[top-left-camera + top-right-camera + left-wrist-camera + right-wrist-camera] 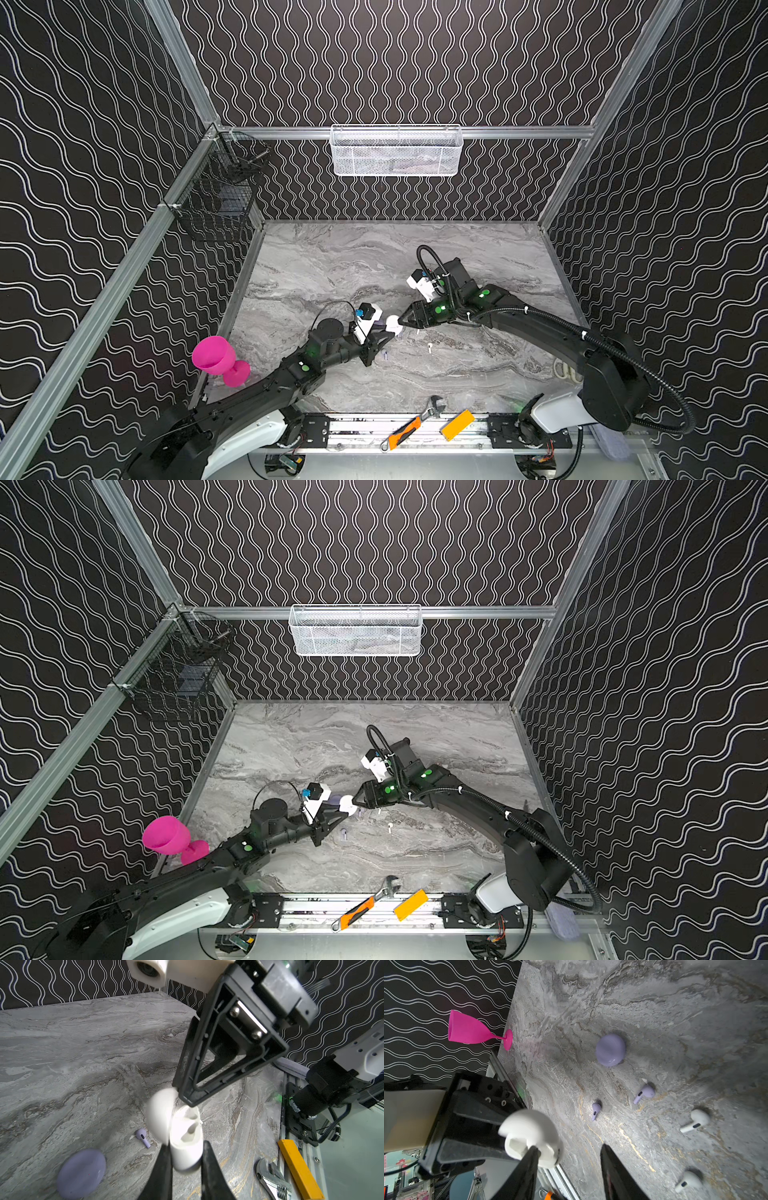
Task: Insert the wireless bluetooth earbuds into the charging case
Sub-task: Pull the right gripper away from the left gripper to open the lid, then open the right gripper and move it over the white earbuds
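Left gripper [186, 1145] clamps the round white plastic charging case [160, 1113]; right gripper [569, 1147], parted, may pry it loose.

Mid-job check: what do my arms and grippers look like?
Left arm and right arm: black links, white base shells, green dots. A corrugated black hose runs along the right. Left gripper, right gripper: black tapering triangular-frame fingers, white camera blocks.

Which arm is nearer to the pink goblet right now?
Left. The left arm passes just beside the pink goblet; the right arm lies on the opposite side of the table, well away from it.
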{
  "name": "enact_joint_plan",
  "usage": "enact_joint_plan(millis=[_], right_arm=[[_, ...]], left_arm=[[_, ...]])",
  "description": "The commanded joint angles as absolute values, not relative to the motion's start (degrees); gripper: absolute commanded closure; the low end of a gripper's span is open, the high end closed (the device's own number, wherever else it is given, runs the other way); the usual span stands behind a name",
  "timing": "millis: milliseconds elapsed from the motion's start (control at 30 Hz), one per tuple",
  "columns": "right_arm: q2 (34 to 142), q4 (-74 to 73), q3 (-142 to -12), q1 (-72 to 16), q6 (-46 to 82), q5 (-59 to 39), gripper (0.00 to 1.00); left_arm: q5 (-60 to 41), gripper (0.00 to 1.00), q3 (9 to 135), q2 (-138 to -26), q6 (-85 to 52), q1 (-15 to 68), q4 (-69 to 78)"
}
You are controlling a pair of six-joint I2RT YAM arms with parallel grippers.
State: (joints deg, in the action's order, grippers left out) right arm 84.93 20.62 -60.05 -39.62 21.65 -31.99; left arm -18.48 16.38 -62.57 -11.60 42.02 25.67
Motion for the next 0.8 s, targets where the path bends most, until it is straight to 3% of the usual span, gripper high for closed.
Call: enact_joint_plan(millis=[0, 167, 467, 767], right_arm=[[85.42, 18.98, -60.83, -39.55, 21.62, -32.78, 0.50], [83.37, 21.43, -61.13, -39.39, 21.51, -30.08, 0.49], [81.98, 30.90, -59.96, -39.64, 26.80, -7.63, 0.51], [83.58, 33.05, -54.94, -42.00, 30.48, -4.76, 0.52]], left_arm=[[-19.25, 0.96, 16.49, -62.78, -10.28, 42.01, 27.36], [-17.67, 0.96, 16.73, -62.67, -10.06, 42.01, 26.35], [-16.07, 0.97, 17.39, -63.29, -9.32, 42.01, 26.31], [-13.12, 0.97, 16.94, -60.65, -8.72, 42.53, 24.71]])
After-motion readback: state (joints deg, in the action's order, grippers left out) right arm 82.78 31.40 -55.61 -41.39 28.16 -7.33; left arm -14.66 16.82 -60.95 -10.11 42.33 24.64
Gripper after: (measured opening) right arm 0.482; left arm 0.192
